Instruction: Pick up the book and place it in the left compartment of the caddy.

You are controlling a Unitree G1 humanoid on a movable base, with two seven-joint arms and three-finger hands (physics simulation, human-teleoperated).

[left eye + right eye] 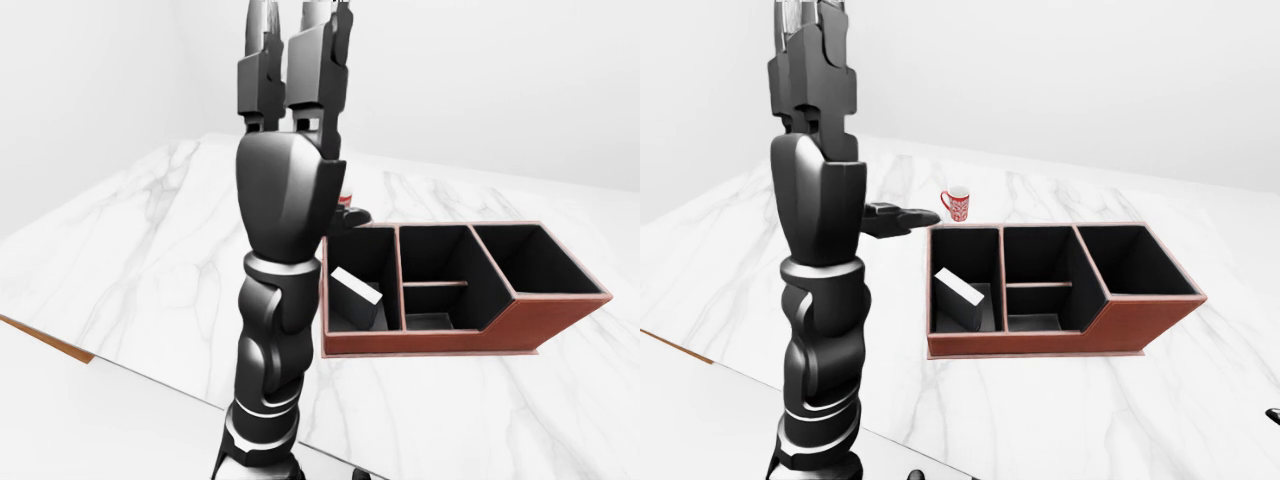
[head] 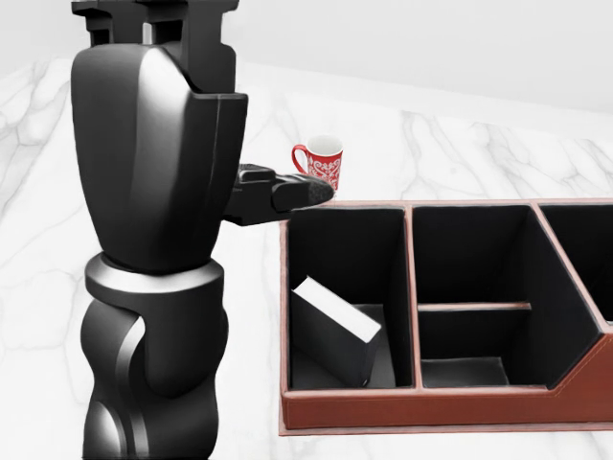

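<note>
Book lies tilted in the caddy left compartment, lower centre of head view. Left hand raised upper left, fingers spread, empty. Risk: thumb knocking the mug

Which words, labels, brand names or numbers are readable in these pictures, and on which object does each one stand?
No text is readable.
The red mug carries only a white ornamental pattern, no letters.
The book in the caddy shows a plain white edge and a dark cover, with no title visible.
</note>
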